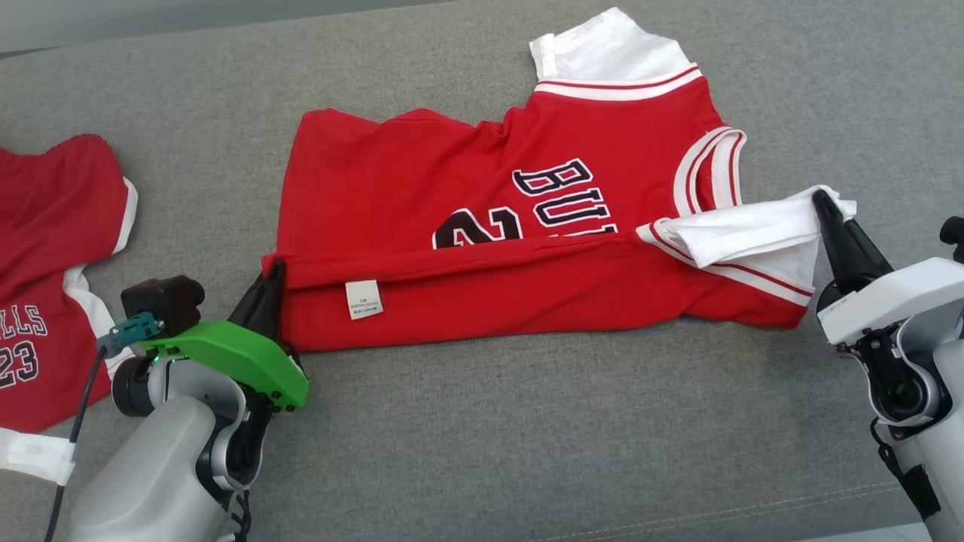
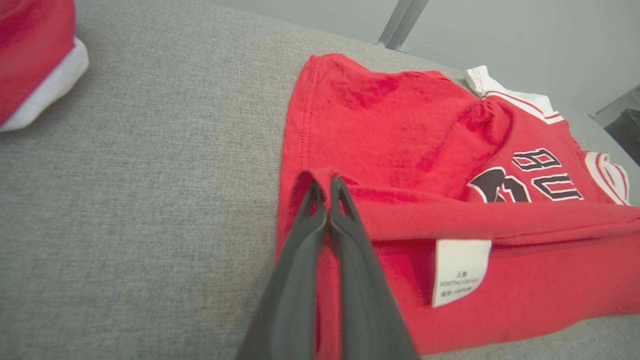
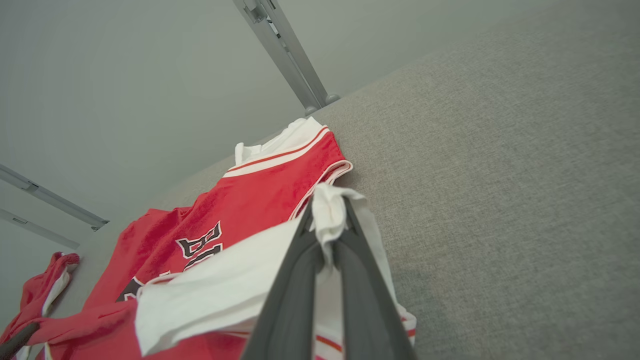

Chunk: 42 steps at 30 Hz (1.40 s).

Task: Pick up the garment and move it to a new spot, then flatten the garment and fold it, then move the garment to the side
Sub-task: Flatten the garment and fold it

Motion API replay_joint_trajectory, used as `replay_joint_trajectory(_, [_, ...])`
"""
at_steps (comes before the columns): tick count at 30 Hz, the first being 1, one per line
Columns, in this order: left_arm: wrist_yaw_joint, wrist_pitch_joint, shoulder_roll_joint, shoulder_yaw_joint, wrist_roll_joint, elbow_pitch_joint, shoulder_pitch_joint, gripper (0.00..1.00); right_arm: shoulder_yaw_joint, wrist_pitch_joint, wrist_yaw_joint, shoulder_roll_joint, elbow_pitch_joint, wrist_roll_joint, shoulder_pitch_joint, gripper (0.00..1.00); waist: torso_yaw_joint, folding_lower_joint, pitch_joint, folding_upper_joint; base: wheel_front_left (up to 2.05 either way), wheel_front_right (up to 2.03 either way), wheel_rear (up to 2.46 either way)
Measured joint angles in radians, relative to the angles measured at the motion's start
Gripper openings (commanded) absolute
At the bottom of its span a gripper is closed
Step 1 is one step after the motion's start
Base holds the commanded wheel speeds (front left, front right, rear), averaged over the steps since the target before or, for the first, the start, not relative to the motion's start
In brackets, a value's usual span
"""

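The jersey [image 1: 482, 226] is thin, soft knit cloth. It looks light and limp, so it will likely sag and crease wherever it is not held, and it cannot be pushed like a stiff thing. It lies on the bench [image 1: 527, 452] between the two tools, with its near long edge turned over onto the front in a band. The left tool [image 1: 273, 280] is pinched shut on the red hem corner of that band, and a white tag [image 1: 364, 299] hangs just to its right. The right tool [image 1: 822, 202] is pinched shut on the bunched tip of the white sleeve [image 1: 745, 226], which is lifted slightly off the red cloth beneath it. Corners, hems and sleeve ends appear to be the best holds, since doubled seams give the narrow fingers something to bite. A pinch of a single layer could slip out or drag the layer under it. The bench is covered in grey woven fabric, flat but grippy, so the cloth will probably drag rather than slide and is better lifted. A second jersey [image 1: 53, 226] lies well left of the left tool. Beyond the right tool's tips stand a pale wall [image 3: 125, 100] and a slanted metal rail [image 3: 285, 55].
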Motion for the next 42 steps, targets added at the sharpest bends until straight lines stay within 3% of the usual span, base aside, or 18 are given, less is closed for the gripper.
replay_joint_trajectory(6, [-0.017,-0.004,-0.019,-0.004,0.0,0.051,-0.03,0.0,0.043,-0.029,0.0,-0.005,0.045,0.016,-0.043,0.01,0.001,0.0,0.013,0.0,0.0,0.0,0.0])
replay_joint_trajectory(9, [-0.025,-0.007,-0.024,-0.008,0.002,0.075,-0.04,0.18,0.066,-0.045,0.0,-0.008,0.063,0.024,-0.061,0.22,0.0,0.0,0.017,0.0,0.0,0.0,0.0])
replay_joint_trajectory(11, [-0.029,-0.01,-0.027,-0.01,0.002,0.086,-0.045,0.53,0.08,-0.055,0.0,-0.01,0.073,0.029,-0.07,0.48,0.0,0.0,0.017,0.0,0.0,0.0,0.0])
replay_joint_trajectory(12, [-0.032,-0.012,-0.03,-0.01,0.002,0.091,-0.049,0.96,0.088,-0.061,0.0,-0.012,0.077,0.035,-0.076,0.91,0.001,0.0,0.017,0.0,0.0,0.0,0.0])
replay_joint_trajectory(13, [-0.034,-0.012,-0.032,-0.011,0.002,0.097,-0.051,1.0,0.095,-0.067,0.0,-0.014,0.079,0.037,-0.08,1.0,0.001,0.0,0.016,0.0,0.0,0.0,0.0])
replay_joint_trajectory(28, [-0.072,-0.039,-0.056,-0.019,0.002,0.144,-0.069,1.0,0.196,-0.193,0.0,-0.043,0.119,0.098,-0.119,1.0,0.006,0.0,-0.006,0.0,0.0,0.0,0.0])
replay_joint_trajectory(42, [-0.058,-0.068,-0.043,-0.021,0.018,0.136,-0.033,1.0,0.238,-0.212,0.0,-0.077,0.132,0.063,-0.103,1.0,0.001,0.0,-0.067,0.0,0.0,0.0,0.0])
